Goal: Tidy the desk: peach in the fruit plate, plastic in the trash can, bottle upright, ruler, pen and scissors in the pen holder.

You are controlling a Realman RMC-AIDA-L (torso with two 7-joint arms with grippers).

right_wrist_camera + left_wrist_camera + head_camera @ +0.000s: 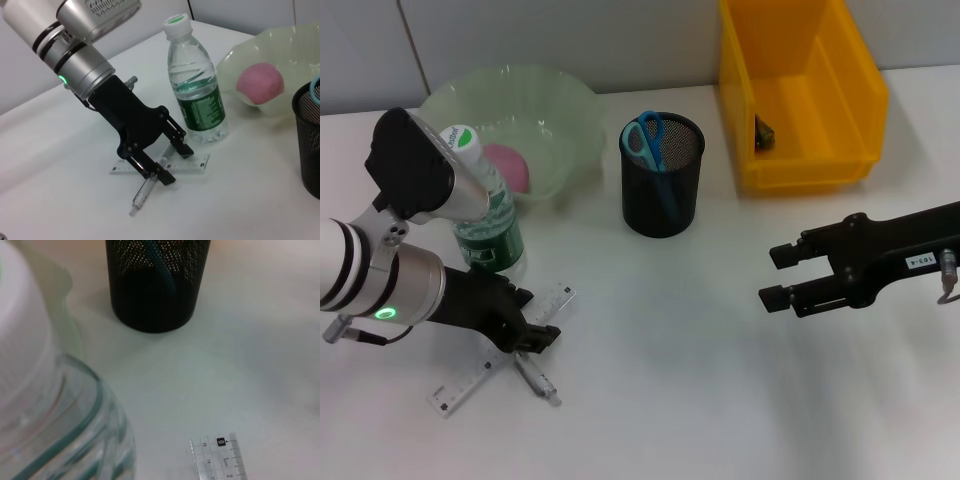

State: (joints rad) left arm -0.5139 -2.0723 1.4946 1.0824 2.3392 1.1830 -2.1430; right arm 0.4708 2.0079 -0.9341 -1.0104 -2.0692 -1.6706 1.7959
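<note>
While the head view shows the left hand [525, 340] over the ruler [500, 362], the right wrist view shows it released, straddling the ruler; the right hand [782, 276] hovers released.

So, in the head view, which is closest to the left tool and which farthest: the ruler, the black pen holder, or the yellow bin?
Measured from the left tool:
1. Ruler: directly beneath the tool, near the robot's left.
2. Pen holder: mid-table, farther back, with the scissors in it.
3. Yellow bin: far back on the right side.
</note>
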